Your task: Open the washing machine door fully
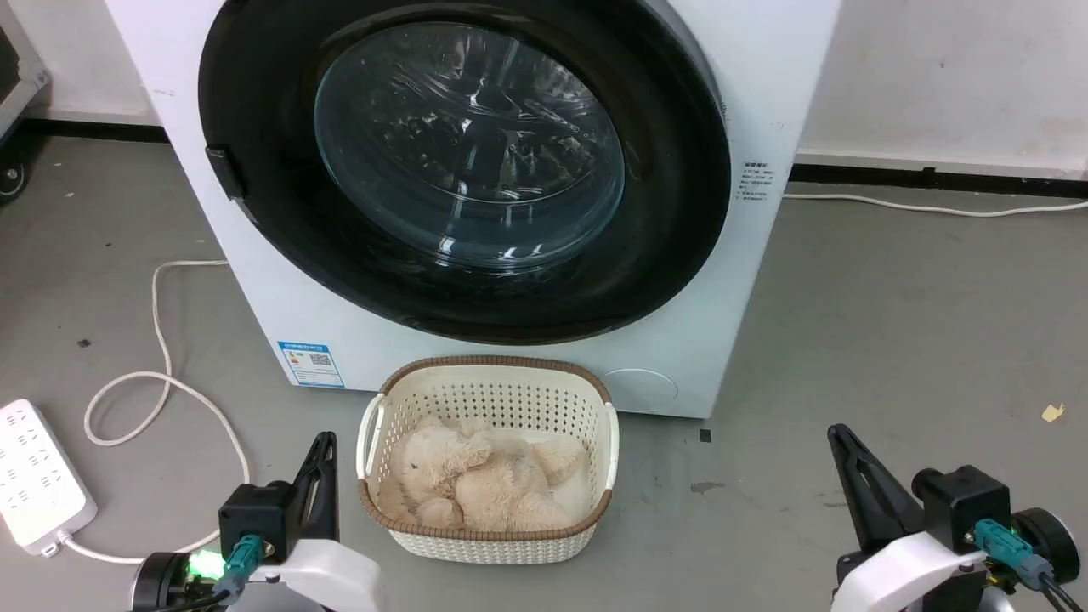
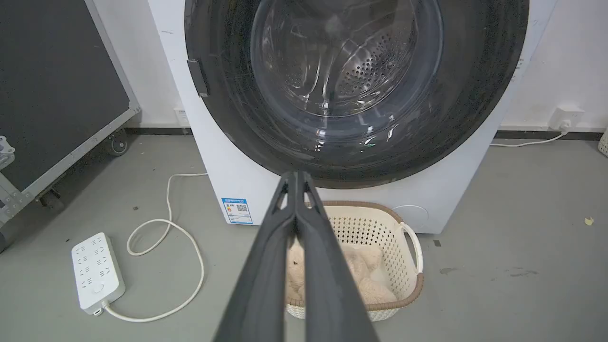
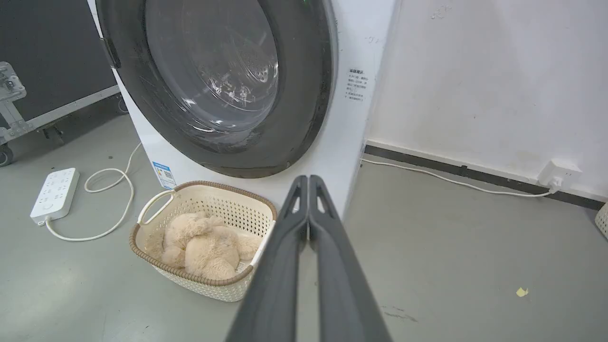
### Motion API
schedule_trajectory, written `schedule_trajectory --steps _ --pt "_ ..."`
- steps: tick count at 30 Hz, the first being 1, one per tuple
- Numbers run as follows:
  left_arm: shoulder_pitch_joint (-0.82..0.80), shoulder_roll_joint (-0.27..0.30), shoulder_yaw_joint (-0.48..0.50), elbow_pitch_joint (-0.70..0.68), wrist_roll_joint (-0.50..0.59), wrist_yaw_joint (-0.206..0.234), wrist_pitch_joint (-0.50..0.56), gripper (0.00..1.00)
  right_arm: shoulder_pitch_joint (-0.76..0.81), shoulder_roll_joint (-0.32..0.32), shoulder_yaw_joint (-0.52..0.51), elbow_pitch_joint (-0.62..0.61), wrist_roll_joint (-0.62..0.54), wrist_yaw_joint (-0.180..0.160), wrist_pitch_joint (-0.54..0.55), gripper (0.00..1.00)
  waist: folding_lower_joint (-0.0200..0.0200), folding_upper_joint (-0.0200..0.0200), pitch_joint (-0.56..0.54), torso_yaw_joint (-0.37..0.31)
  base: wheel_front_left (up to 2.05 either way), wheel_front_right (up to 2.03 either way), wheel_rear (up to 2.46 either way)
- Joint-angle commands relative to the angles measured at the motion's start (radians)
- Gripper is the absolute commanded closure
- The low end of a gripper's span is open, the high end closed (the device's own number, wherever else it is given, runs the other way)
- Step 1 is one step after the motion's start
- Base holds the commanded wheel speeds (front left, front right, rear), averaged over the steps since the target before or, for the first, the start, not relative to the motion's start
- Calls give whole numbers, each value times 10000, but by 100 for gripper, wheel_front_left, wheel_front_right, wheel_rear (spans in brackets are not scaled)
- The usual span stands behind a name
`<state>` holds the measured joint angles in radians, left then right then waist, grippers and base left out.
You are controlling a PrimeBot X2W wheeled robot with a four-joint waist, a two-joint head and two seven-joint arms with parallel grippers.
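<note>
The white washing machine stands ahead with its round glossy black door closed flat against the front; a small black latch tab sits on the door's left edge. The clear glass bowl shows the perforated drum behind it in the left wrist view, where the door fills the top. In the right wrist view the door appears at an angle. My left gripper rests low at the lower left, shut and empty. My right gripper rests at the lower right, shut and empty. Both are well short of the door.
A cream perforated basket holding a beige plush toy sits on the floor right before the machine. A white power strip and looped cable lie at the left. A black wheeled case stands far left. Grey floor lies at the right.
</note>
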<state>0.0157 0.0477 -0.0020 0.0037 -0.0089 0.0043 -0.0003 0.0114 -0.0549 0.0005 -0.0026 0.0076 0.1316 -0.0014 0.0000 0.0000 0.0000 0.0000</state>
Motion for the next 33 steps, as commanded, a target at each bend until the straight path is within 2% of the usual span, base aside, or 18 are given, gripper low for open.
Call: schedule_trajectory --steps 1,33 --pt "-157 26 20 -37 89 -43 3 100 -114 47 -5 26 -76 -9 14 100 0 0 0 0 0 0 0" --pt "-157 26 20 -37 89 -43 3 100 -114 47 -5 26 -76 -9 14 100 0 0 0 0 0 0 0"
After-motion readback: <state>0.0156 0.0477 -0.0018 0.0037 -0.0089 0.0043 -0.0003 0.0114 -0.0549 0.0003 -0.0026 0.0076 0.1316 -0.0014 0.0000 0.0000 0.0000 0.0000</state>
